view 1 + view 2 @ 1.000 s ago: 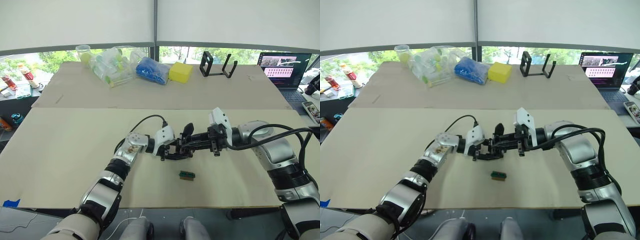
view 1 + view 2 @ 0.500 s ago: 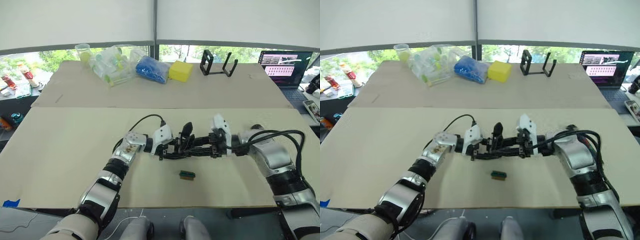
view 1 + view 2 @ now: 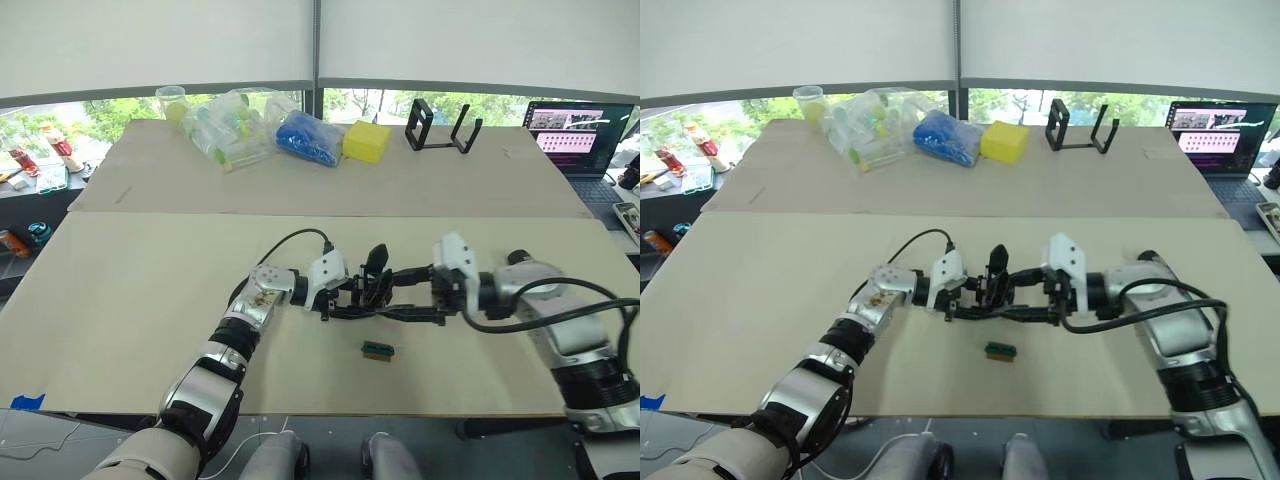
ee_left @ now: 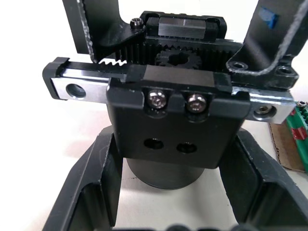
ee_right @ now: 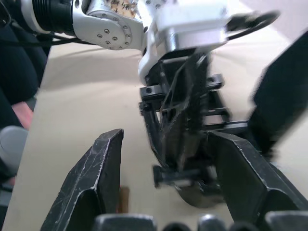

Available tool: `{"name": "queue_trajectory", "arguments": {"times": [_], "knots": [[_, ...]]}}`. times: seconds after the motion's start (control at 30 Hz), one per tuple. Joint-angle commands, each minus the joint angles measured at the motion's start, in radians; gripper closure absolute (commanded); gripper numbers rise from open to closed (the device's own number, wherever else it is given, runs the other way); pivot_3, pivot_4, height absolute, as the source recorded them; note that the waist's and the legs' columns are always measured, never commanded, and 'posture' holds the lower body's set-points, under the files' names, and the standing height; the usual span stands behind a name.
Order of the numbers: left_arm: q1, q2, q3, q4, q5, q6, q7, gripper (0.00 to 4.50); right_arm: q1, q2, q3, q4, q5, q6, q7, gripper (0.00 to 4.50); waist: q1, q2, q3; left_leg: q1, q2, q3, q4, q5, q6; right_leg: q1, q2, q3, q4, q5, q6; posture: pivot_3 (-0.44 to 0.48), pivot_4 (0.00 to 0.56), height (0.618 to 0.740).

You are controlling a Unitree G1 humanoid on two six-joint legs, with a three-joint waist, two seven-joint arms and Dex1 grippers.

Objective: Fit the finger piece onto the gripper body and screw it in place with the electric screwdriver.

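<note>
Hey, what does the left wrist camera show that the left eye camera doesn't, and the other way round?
The left wrist view alone brings out the gripper body's detail: two silver screws, two empty holes below them, a toothed rack and a gear. The left eye view alone takes in the wider table: the laptop, yellow block, blue bag and black wire stand. Both share the gripper body between the left gripper's fingers, and the small green-and-black block.

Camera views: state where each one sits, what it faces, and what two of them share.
Left eye and right eye views: head-mounted, looking down at both arms over the tan table.
Left wrist view: on the left wrist, facing the black geared gripper body held in the left gripper.
Right wrist view: on the right wrist, looking past the open right gripper at the same body.
</note>
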Motion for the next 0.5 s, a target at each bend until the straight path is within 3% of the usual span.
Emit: {"name": "queue_trajectory", "arguments": {"times": [0.03, 0.27, 0.3, 0.43, 0.5], "knots": [[-0.023, -0.02, 0.011, 0.043, 0.002, -0.008, 0.026, 2.2, -0.001, -0.065, -0.09, -0.062, 0.053, 0.041, 0.008, 1.43, 0.006, 0.0, 0.0, 0.0, 0.0, 0.0, 0.0, 0.0, 0.0, 0.0, 0.0, 0.0, 0.0, 0.0, 0.0, 0.0, 0.15, 0.74], [-0.069, -0.04, 0.021, 0.133, 0.027, -0.026, 0.067, 2.2, 0.033, -0.167, -0.189, -0.155, 0.132, 0.17, -0.009, 1.43, 0.022, 0.0, 0.0, 0.0, 0.0, 0.0, 0.002, -0.003, 0.006, 0.001, -0.002, 0.001, 0.0, 0.0, 0.0, 0.0, 0.15, 0.74], [-0.074, -0.042, 0.023, 0.144, 0.028, -0.025, 0.07, 2.2, 0.037, -0.175, -0.197, -0.165, 0.143, 0.188, -0.013, 1.17, 0.023, 0.0, 0.0, -0.001, 0.0, 0.0, 0.002, -0.003, 0.006, 0.001, -0.002, 0.001, 0.0, 0.0, 0.0, 0.0, 0.15, 0.74], [-0.082, -0.023, 0.023, 0.159, 0.03, -0.017, 0.049, 0.28, 0.05, -0.226, -0.237, -0.203, 0.168, 0.268, -0.049, 0.0, 0.021, -0.001, 0.0, -0.001, 0.0, 0.0, 0.003, -0.005, 0.008, 0.0, -0.003, 0.002, 0.0, 0.0, 0.0, 0.0, 0.15, 0.74], [-0.061, 0.02, 0.025, 0.116, 0.024, -0.007, 0.006, 0.05, 0.045, -0.28, -0.252, -0.202, 0.16, 0.33, -0.074, 0.0, 0.019, -0.001, 0.001, -0.002, 0.0, 0.0, 0.002, -0.005, 0.008, -0.001, -0.002, 0.002, 0.0, 0.0, 0.0, 0.0, 0.15, 0.74]]}}
